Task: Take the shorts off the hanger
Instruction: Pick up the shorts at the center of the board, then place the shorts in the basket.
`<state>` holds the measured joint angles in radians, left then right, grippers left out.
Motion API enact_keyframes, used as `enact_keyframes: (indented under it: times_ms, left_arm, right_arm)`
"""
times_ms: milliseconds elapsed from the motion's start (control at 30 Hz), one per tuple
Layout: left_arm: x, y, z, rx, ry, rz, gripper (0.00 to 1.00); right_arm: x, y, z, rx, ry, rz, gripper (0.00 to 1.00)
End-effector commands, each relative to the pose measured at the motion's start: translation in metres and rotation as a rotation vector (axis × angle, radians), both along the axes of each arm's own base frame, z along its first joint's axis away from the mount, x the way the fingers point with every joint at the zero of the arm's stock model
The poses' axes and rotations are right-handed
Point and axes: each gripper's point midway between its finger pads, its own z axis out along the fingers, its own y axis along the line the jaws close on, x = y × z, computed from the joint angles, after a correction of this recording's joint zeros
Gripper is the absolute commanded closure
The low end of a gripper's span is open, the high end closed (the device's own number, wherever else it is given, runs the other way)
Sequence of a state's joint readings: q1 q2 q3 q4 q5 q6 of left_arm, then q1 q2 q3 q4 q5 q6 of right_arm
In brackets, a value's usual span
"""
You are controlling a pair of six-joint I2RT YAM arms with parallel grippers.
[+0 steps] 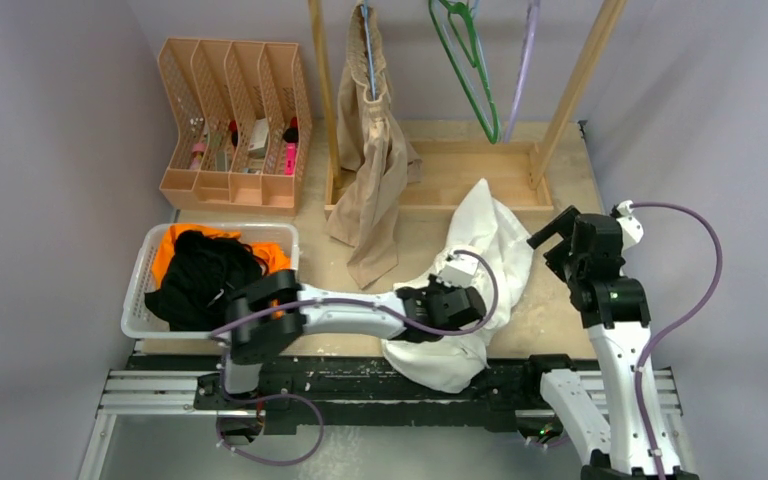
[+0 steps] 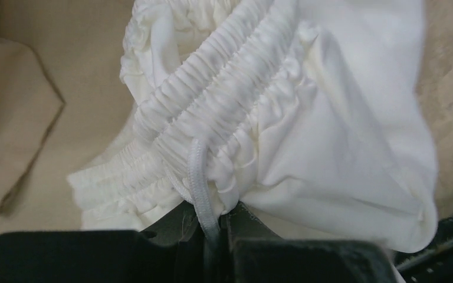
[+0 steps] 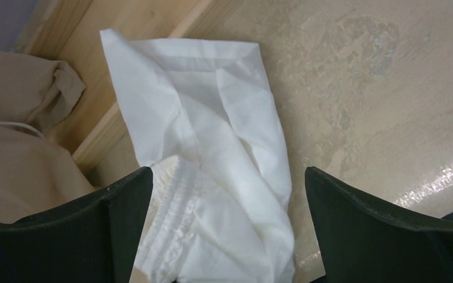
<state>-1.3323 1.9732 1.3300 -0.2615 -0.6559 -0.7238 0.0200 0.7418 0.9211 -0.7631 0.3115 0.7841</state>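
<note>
Currently the step in hand appears to be clearing the white shorts (image 1: 485, 240). They lie crumpled on the table (image 1: 550, 305), off any hanger, just in front of the wooden rack (image 1: 480, 160). The left gripper (image 2: 215, 230) is closed tight on their gathered waistband (image 2: 212, 100) where the drawstring (image 2: 199, 177) emerges; the cord runs down between the jaws. The right gripper (image 3: 227, 230) stands fully spread above one leg of the same garment and holds nothing.

Next move, as a judgement: lift the white shorts and carry them left to the basket (image 1: 138, 300), where the orange shorts (image 1: 168, 248) and black shorts (image 1: 205, 280) lie. The cloth is limp, so it must be raised enough for the trailing legs to clear the basket rim. The beige shorts (image 1: 372, 170) hang on a hanger (image 1: 368, 45) at the rack and remain to be removed.

No brand, label or legible writing is visible on any garment. Any markings on the items in the peach organizer (image 1: 230, 120) are probably too small to read.
</note>
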Motion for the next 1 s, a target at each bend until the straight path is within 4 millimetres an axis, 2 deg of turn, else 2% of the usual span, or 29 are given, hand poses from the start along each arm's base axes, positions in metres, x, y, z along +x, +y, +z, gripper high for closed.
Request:
enact_keyframes:
  times_ms: [0,67,133,300,500,667,700,867,967]
  left_arm:
    - [0.013,0.034,0.134,-0.188,-0.170,0.059,1.00]
    - [0.011,0.053,0.170,-0.246,-0.206,0.057,1.00]
    - [0.007,0.072,0.195,-0.293,-0.232,0.059,1.00]
    - [0.005,0.123,0.232,-0.321,-0.285,0.116,1.00]
    - [0.005,0.163,0.285,-0.378,-0.343,0.187,1.00]
    - [0.009,0.206,0.324,-0.329,-0.392,0.299,1.00]
    - [0.008,0.212,0.339,-0.345,-0.392,0.310,1.00]
    - [0.000,0.228,0.380,-0.394,-0.364,0.309,1.00]
    - [-0.001,0.243,0.395,-0.424,-0.362,0.343,1.00]
  right_arm:
    - [0.008,0.014,0.009,0.023,-0.063,0.091,0.01]
    - [0.008,0.020,0.004,0.039,-0.059,0.128,0.01]
    - [0.009,0.027,0.000,0.061,-0.053,0.161,0.01]
    - [0.009,0.026,0.002,0.058,-0.062,0.159,0.01]
    - [0.010,0.033,0.003,0.069,-0.086,0.203,0.00]
    - [0.013,0.046,0.003,0.084,-0.107,0.285,0.01]
    - [0.013,0.047,0.002,0.088,-0.110,0.293,0.01]
    - [0.013,0.048,-0.002,0.094,-0.108,0.295,0.01]
    - [0.012,0.049,-0.009,0.103,-0.090,0.296,0.01]
